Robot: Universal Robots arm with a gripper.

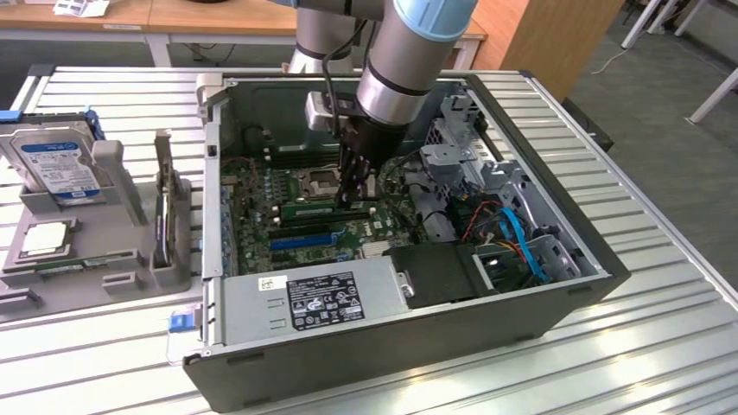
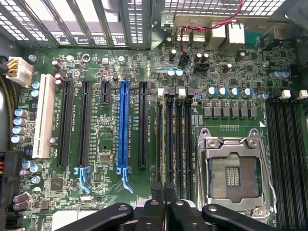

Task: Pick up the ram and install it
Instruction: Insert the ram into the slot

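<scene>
Closest in, the gripper (image 2: 163, 208) seems clamped on the ram (image 1: 325, 208), which stands on edge directly beneath it, at the memory slots (image 2: 175, 144) beside the CPU socket (image 2: 234, 175), near the middle of the motherboard (image 2: 106, 159). Light, stiff and fragile, it likely wants a mid-length hold on its top edge.

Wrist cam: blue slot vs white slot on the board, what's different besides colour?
The blue slot ends in a blue latch clip; the white slot shows none. The blue slot has black slots on both sides; the white slot sits at the row's end, by small capacitors. Both are empty and run parallel on the motherboard.
</scene>
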